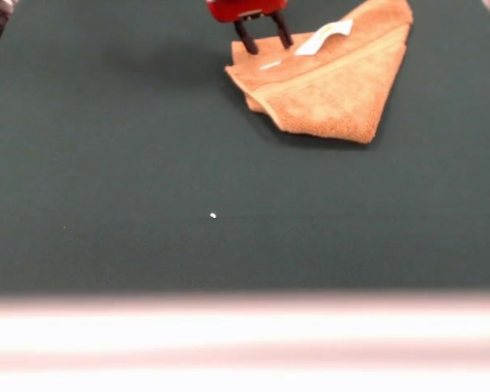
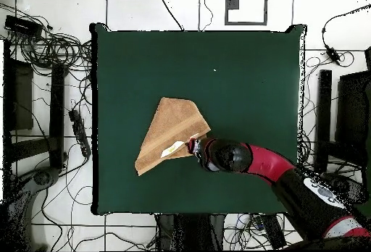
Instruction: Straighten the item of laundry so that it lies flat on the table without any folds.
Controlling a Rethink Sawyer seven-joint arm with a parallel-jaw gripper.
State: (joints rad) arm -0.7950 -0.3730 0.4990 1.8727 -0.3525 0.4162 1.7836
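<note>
While the towel (image 1: 331,82) lies folded into a triangle on the table (image 1: 131,180), the unfolding step appears to be just starting. Gripper (image 1: 264,42): fingers apart, empty, tips down at the folded corner, label (image 1: 323,37) just beside. Next move, by judgement: pinch the top layer and draw it outward.

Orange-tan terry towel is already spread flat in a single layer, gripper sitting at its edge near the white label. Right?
Not flat. The front view shows the orange-tan terry towel folded into a triangle, layers stacked along its edges. The rest holds: the red and black gripper sits at its edge by the small white label.
</note>
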